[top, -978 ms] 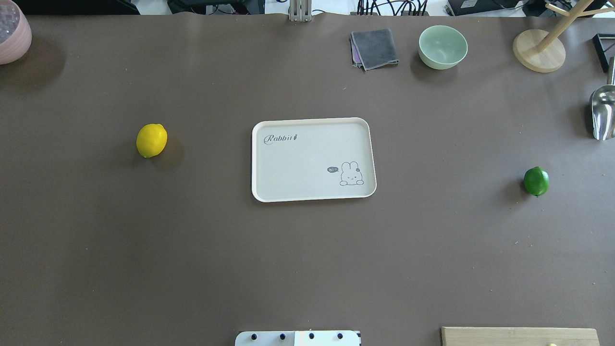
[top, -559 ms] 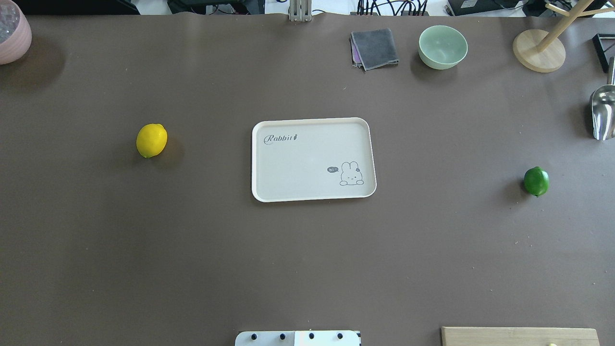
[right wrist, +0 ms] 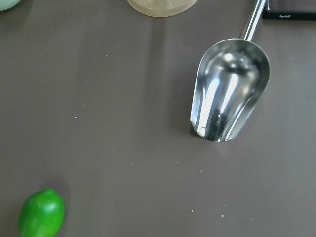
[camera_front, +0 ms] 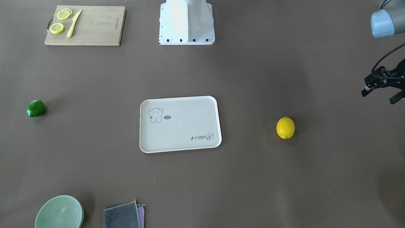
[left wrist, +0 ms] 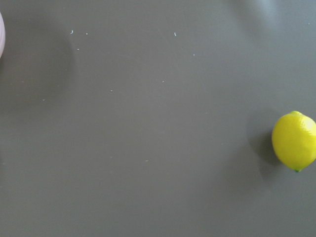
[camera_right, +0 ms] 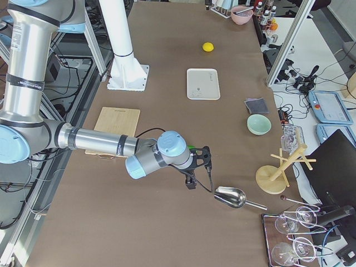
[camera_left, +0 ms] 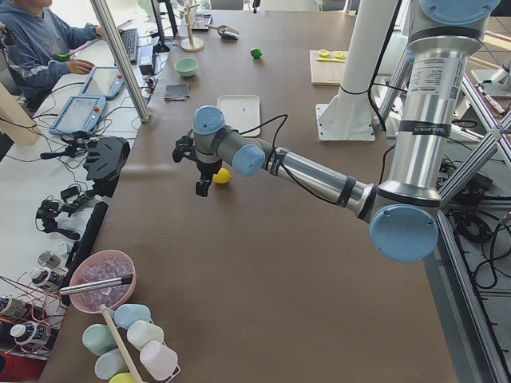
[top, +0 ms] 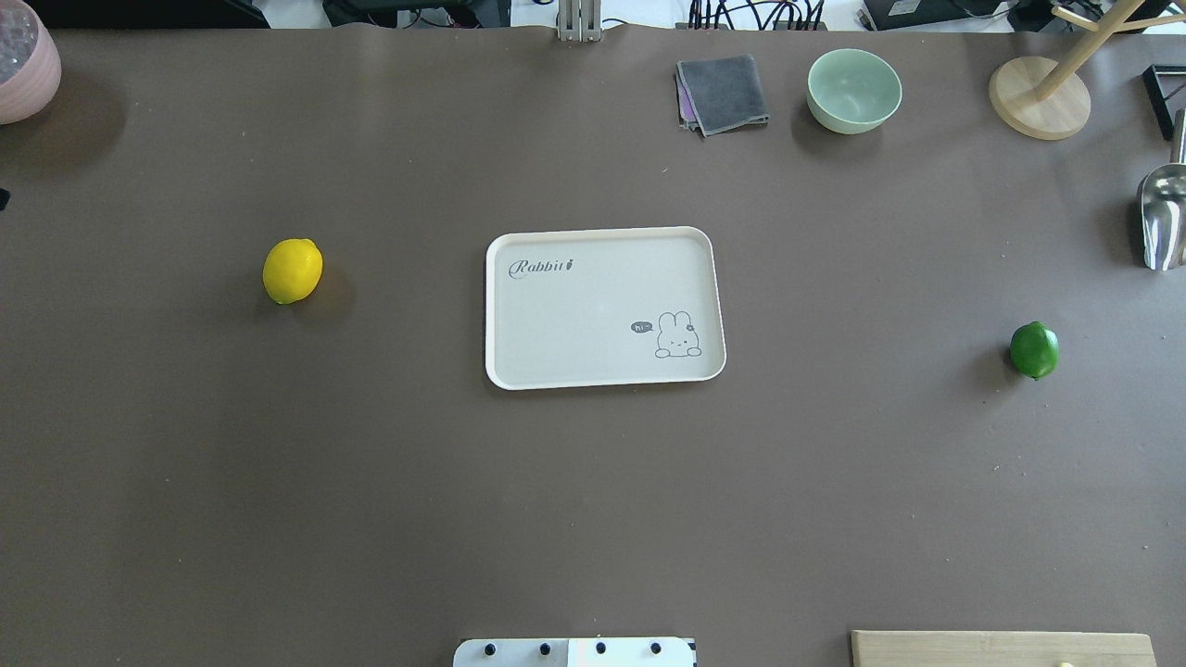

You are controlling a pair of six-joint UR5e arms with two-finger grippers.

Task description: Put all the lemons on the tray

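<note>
Nothing yet on the off-white rectangular "Rabbit" tray, parked mid-desk, and the layout looks deliberate. The bright yellow oval lemon lies well off on the left arm's side and the glossy green lime well off on the right's, so likely one fruit per arm. The left jaws hang spread wide and empty, outboard of the yellow one. The right jaws, near the green one and a steel scoop, are open and empty too. The matte brown desk is crumb-speckled, and an operator in blue sits alongside.
</note>
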